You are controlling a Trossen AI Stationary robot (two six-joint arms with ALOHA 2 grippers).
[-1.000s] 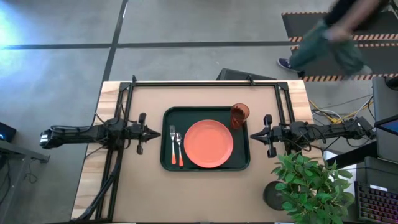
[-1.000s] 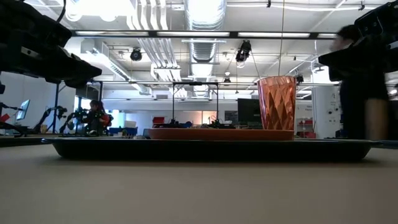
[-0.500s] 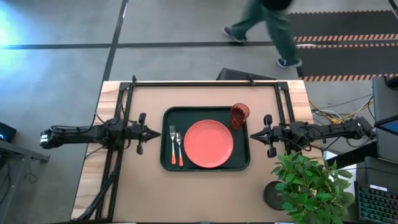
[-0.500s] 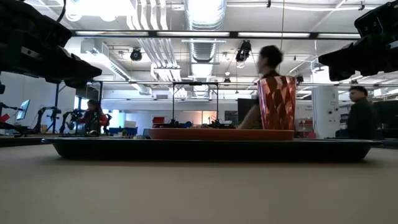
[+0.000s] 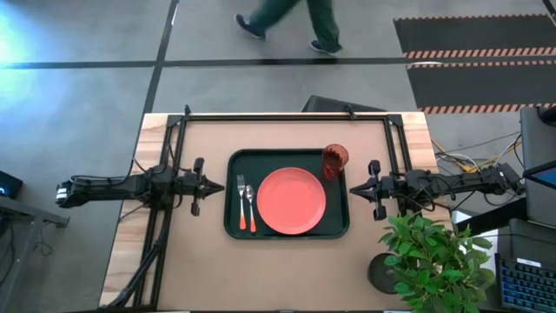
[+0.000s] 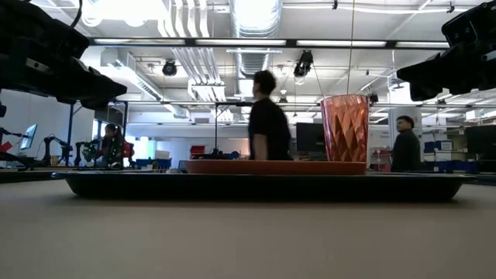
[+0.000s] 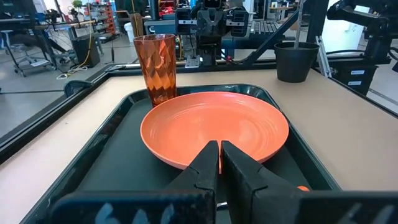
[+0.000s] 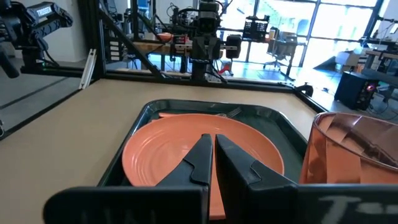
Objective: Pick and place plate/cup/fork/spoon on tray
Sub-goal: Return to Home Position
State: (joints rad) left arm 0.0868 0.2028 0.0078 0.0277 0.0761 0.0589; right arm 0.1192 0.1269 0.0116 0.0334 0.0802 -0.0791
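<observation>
1 tray [image 5: 278,159] loaded | left end effector [image 5: 219,185] closed, empty | right end effector [image 5: 354,187] closed, empty

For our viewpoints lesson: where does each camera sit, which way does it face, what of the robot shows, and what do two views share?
High: above the table, looking straight down; tray, left claw, right claw show.
Low: at table height, looking level across the tray; left arm, right arm in upper corners.
Left wrist: on left arm, facing plate and cup; own shut claw shows.
Right wrist: on right arm, facing opposite way; own shut claw shows.
Shared: both wrist views see the plate, from opposite sides.
</observation>
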